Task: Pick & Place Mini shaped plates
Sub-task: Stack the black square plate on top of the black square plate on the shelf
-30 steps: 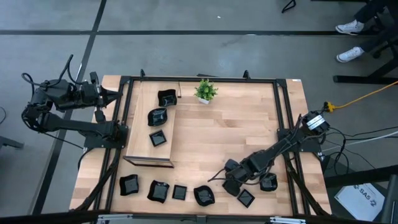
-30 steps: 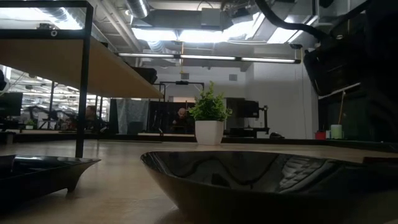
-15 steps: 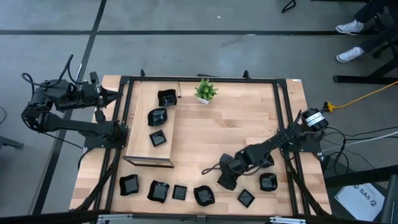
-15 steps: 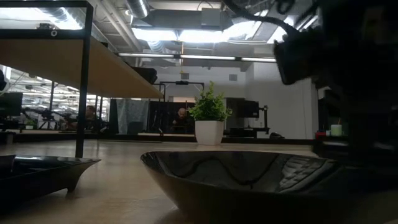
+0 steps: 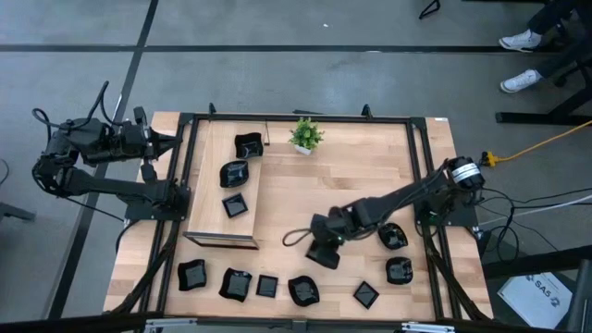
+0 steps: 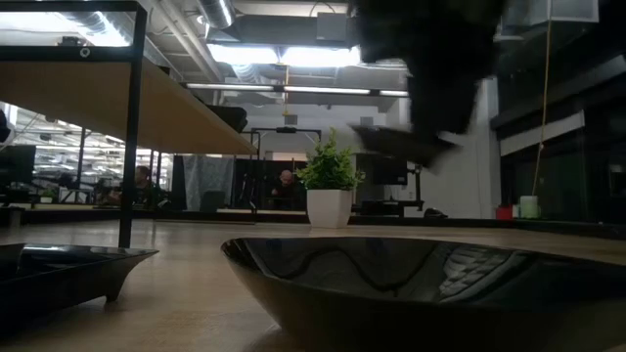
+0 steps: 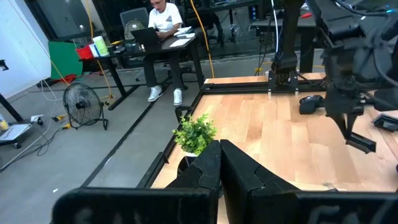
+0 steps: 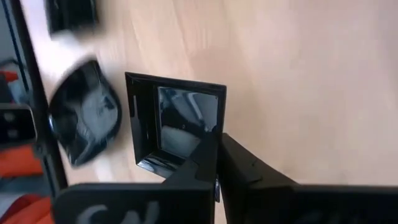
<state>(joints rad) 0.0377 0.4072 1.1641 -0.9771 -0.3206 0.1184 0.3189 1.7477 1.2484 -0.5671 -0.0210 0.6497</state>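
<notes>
1. Your right gripper (image 5: 323, 253) has its fingers pinching the rim of a square mini plate (image 8: 180, 124), held up off the bench near the middle, toward the front edge.
2. Your left gripper (image 7: 219, 163) waits off the bench's left edge — fingers pressed together.
3. Other plates (image 5: 266, 286) line the front edge — three more on the raised shelf (image 5: 208, 217).
</notes>
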